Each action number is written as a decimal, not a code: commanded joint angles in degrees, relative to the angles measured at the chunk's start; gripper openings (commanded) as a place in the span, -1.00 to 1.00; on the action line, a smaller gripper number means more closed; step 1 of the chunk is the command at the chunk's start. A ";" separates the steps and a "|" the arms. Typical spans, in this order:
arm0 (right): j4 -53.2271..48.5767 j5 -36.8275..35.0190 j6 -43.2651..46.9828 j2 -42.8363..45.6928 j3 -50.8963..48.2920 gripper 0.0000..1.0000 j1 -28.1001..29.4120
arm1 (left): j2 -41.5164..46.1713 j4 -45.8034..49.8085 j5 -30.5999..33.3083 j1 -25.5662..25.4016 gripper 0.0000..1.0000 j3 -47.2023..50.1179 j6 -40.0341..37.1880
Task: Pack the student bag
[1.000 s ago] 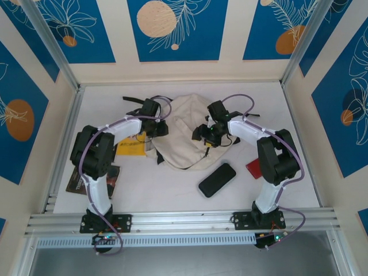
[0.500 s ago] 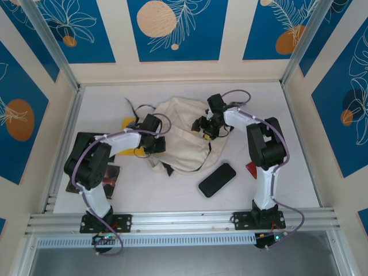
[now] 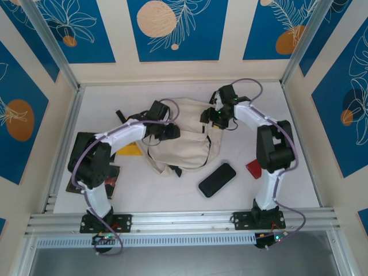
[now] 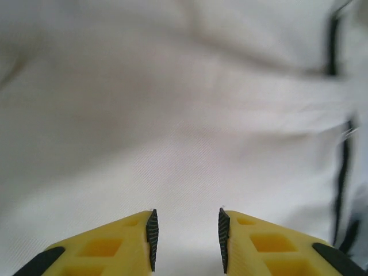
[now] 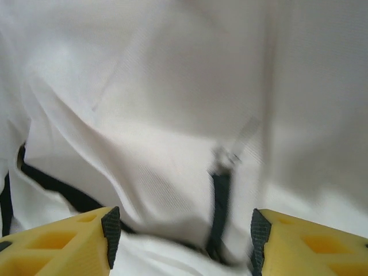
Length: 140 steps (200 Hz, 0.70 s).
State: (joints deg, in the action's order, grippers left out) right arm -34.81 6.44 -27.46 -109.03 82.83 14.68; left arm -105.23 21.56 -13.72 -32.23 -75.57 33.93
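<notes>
Since a second earlier, your left gripper point(image 3: 169, 131) had slid from the bag's left side onto its top, and your right gripper point(image 3: 217, 115) had drawn back toward the table's far edge. Between them the cloth had been pulled flatter and wider. The student bag point(image 3: 185, 148) lay mid-table point(image 3: 299, 172), nearer the far edge than the near one, its black straps trailing off its left side.

In the left wrist view, your left fingers point(image 4: 115, 248) stood a narrow way apart with nothing between them and cream fabric just ahead. That read as a hold just let go, probably so you could take a fresh bite. Your right fingers point(image 5: 69, 241) were spread wide over a fold carrying black zipper trim and a small zipper pull point(image 5: 223, 158). They looked lined up on it rather than gripping it, so I judged you were still hunting for the opening.

The loose things sat where the arms could fetch them. A yellow flat item point(image 3: 130, 150) lay just beside the bag's left edge, and a black case point(image 3: 217, 179) and a red item point(image 3: 253, 168) lay toward the near right. None was packed yet. The floppy cloth would likely sag shut unless one gripper held the mouth open.
</notes>
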 commanded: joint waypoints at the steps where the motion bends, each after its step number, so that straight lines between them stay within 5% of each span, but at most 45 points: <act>1: -4.98 -3.98 6.58 3.97 -3.86 0.18 -0.83 | -5.32 1.28 -2.46 -2.06 -0.33 -6.59 -1.34; 32: -6.91 -5.43 12.31 3.31 -6.06 -0.08 -0.08 | -12.39 1.78 -2.08 -3.22 -0.47 -16.65 0.62; 140: -9.43 -11.84 15.17 -5.79 0.43 -0.24 5.47 | -34.44 11.67 6.39 -3.34 -0.79 -42.09 1.03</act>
State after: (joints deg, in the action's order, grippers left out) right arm -42.74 -3.07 -13.82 -113.51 81.65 20.10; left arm -136.81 28.40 -10.24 -35.40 -114.48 35.48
